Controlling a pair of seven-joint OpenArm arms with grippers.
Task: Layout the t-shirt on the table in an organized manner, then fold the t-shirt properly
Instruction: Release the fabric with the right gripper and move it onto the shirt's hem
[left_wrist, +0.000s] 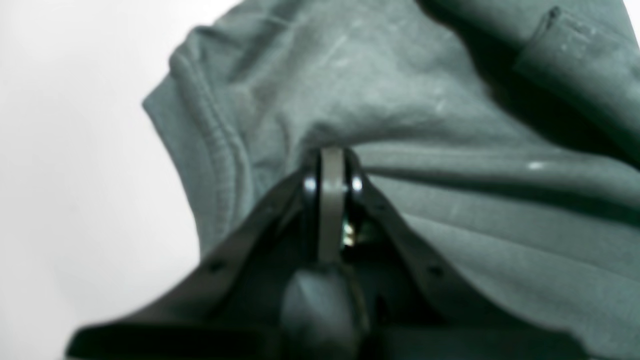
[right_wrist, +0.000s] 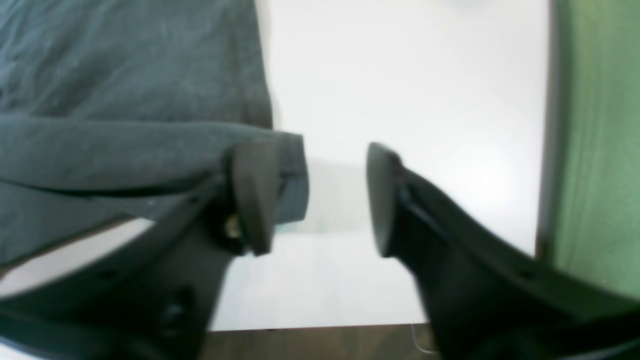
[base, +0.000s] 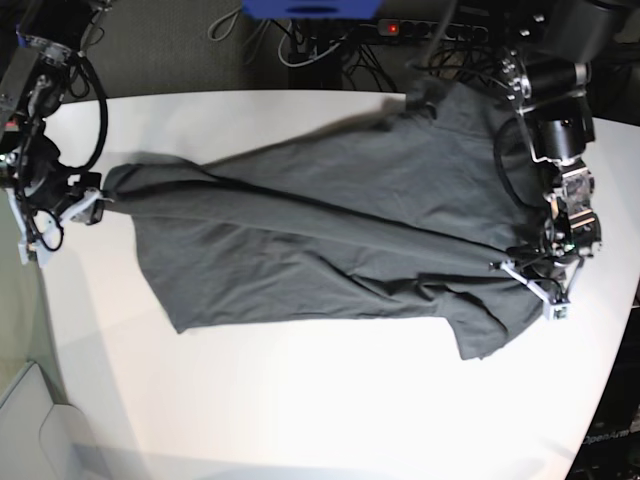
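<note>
The dark grey t-shirt (base: 330, 230) lies stretched across the white table (base: 330, 400), wrinkled, with one sleeve hanging toward the near right. My left gripper (base: 530, 272) is at the shirt's right end. In the left wrist view its jaws (left_wrist: 331, 165) are pressed together on a pinch of the t-shirt (left_wrist: 400, 90), and folds radiate from the grip. My right gripper (base: 98, 200) is at the shirt's left corner. In the right wrist view it (right_wrist: 320, 200) stands open, and the t-shirt's (right_wrist: 125, 75) hem corner lies against the left finger (right_wrist: 255, 195), reaching slightly into the gap.
Cables and a power strip (base: 400, 28) lie beyond the table's far edge, beside a blue object (base: 310, 8). In the right wrist view, the table edge and dark floor (right_wrist: 310, 342) are close below the gripper, and a green surface (right_wrist: 595, 140) runs along the right.
</note>
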